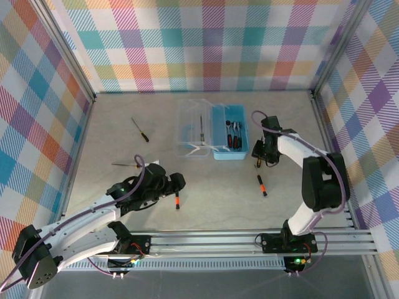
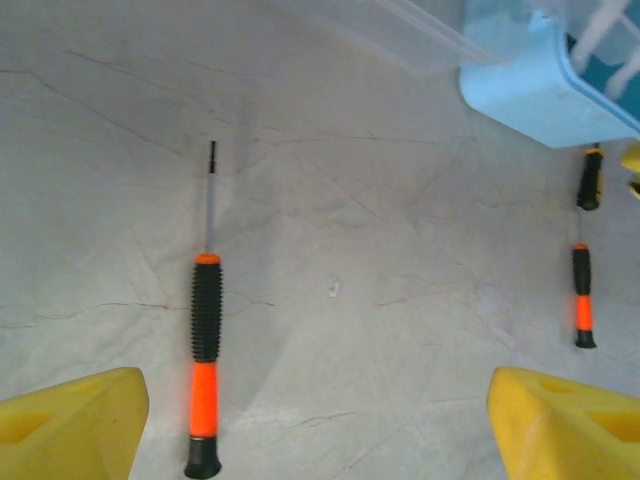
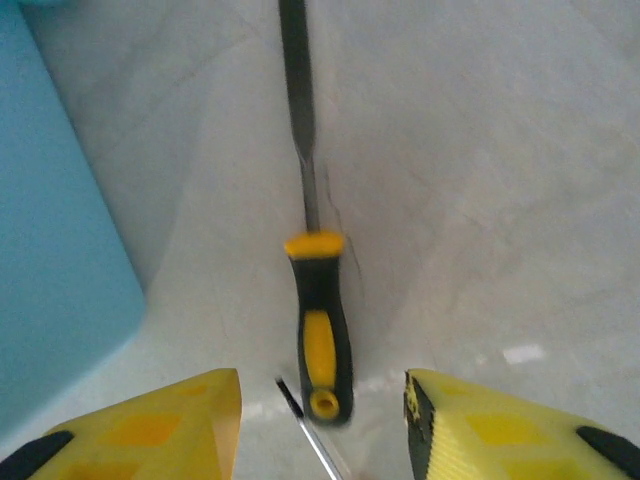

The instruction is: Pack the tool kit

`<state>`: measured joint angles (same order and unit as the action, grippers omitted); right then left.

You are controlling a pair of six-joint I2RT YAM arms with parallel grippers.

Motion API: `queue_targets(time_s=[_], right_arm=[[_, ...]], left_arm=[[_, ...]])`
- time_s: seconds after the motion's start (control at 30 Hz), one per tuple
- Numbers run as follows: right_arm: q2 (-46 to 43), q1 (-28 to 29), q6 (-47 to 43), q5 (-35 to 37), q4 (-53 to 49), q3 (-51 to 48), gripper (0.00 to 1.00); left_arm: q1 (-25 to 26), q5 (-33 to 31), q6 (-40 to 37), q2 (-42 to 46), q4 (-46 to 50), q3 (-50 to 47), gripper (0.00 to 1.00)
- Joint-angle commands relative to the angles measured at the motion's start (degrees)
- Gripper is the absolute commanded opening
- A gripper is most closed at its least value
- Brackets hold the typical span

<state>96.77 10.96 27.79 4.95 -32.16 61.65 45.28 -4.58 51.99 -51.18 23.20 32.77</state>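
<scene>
Screwdrivers lie loose on the desk (image 1: 215,187), waiting to go into the light-blue box (image 1: 229,149). It stands at the middle of the desk with its clear lid (image 1: 192,128) folded flat to the left, so the tray is open from above; a few tools (image 1: 234,134) already lie in it.

I have lowered my right hand (image 3: 318,400) just beside the box's right wall, straddling the yellow-handled screwdriver (image 3: 320,320). Its handle end sits between my fingers, the shaft pointing away from me. My fingers stand apart with a gap on each side, gripping nothing. I judge that closing here would catch the handle.

My left hand (image 2: 320,420) hangs wide open and empty over the near-left part of the desk. The orange-handled screwdriver (image 2: 205,360) lies flat, close to my left finger (image 2: 70,420) rather than centred, its tip pointing away. I would need to shift sideways before closing. The box corner is well ahead of this hand, up to the right, and another orange-and-black screwdriver (image 2: 581,297) lies beyond my right finger.
</scene>
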Motion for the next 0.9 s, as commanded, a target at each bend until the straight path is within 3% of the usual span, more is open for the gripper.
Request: queue_targets(time_s=[0.0,0.27,0.47,0.87], right_arm=[[2.11,-0.45,-0.44,-0.12,-0.62,3.19,0.44],[4.04,-0.85,0.77,2.21,0.29,1.34,0.41],[5.26,-1.7,1.06,0.94,1.21,0.76,0.32],[6.06,-2.17,0.29,-3.51,2.1,-0.01,0.3]], left_arm=[[0.55,-3.13,-0.58,2.34,0.98,2.14,0.88],[0.57,-5.74,0.22,7.43,5.62,1.54,0.9],[0.56,-5.62,0.07,6.25,6.36,3.23,0.91],[0.51,-4.27,-0.21,4.83,8.46,5.37,0.9]])
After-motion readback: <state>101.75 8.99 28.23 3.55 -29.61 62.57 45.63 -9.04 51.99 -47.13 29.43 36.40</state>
